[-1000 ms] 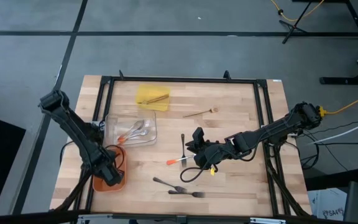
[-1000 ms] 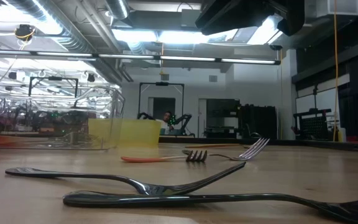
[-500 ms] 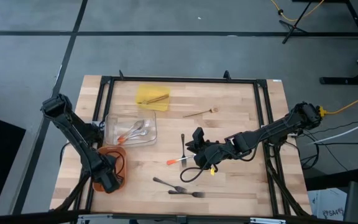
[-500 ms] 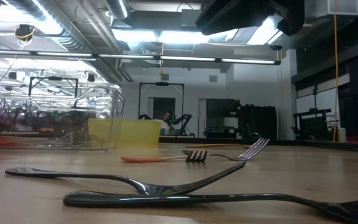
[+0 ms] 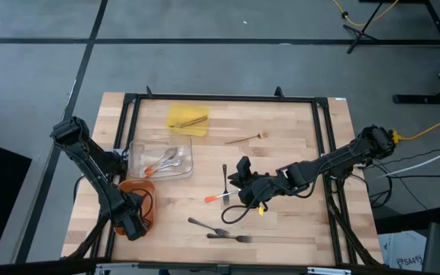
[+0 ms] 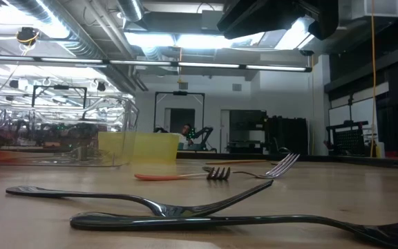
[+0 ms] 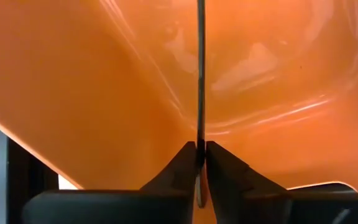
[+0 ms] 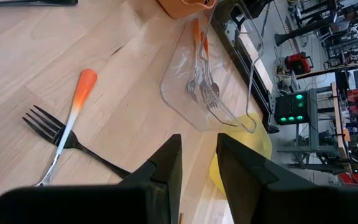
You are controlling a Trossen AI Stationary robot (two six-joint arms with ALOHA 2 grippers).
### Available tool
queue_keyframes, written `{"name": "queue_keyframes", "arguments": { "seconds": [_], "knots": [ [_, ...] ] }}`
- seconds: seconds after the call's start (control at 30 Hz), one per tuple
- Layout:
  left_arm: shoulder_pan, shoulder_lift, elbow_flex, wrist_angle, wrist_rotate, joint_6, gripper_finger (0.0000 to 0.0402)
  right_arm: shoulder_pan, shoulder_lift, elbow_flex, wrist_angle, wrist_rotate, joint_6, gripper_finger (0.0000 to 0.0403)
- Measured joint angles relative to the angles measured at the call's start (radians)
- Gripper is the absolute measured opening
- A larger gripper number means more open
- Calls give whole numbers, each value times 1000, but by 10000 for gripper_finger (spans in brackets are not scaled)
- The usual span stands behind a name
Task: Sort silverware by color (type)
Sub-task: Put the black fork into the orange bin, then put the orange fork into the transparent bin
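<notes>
My left gripper (image 5: 132, 224) is over the orange tray (image 5: 146, 200) by the table's near left corner, shut on a thin dark utensil (image 7: 200, 74). My right gripper (image 5: 241, 180) waits open mid-table, above a dark fork (image 5: 225, 179) that lies flat beside a silver fork with an orange tip (image 5: 218, 198). Two more dark forks (image 5: 205, 226) (image 5: 232, 238) lie flat near the near edge. A wooden utensil (image 5: 247, 137) lies toward the far side. Silver utensils sit in the clear tray (image 5: 161, 161), wooden ones in the yellow tray (image 5: 187, 118). My left gripper pinches the thin dark utensil's shaft (image 7: 199, 134) between its two fingertips (image 7: 185, 162). The shaft runs on past the fingertips, in line with the fingers, in front of the orange tray's wall (image 7: 92, 93). Its far end is out of frame, so which end I hold does not show.
The black frame rails (image 5: 132, 99) run along the table's left, far and right sides. A dark cable loop (image 5: 235, 215) lies near the right gripper. Bare wood (image 5: 296, 130) shows on the far right of the table.
My left gripper has shifted a little toward the table's near edge over the orange tray, staying shut. The forks on the table have kept their places.
</notes>
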Motion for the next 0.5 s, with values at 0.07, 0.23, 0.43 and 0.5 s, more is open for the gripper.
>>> {"name": "queue_keyframes", "arguments": {
  "seconds": [0.07, 0.23, 0.43, 0.5],
  "knots": [
    [0, 0, 0, 3, 0, 0, 44, 0, 0, 0, 0, 0, 0, 97],
    [0, 0, 0, 6, 0, -2, 72, 0, 0, 0, 0, 0, 0, 97],
    [0, 0, 0, 6, -7, -2, 77, 0, 0, 0, 0, 0, 0, 97],
    [0, 0, 0, 6, -13, -2, 76, 0, 0, 0, 0, 0, 0, 97]
  ]
}}
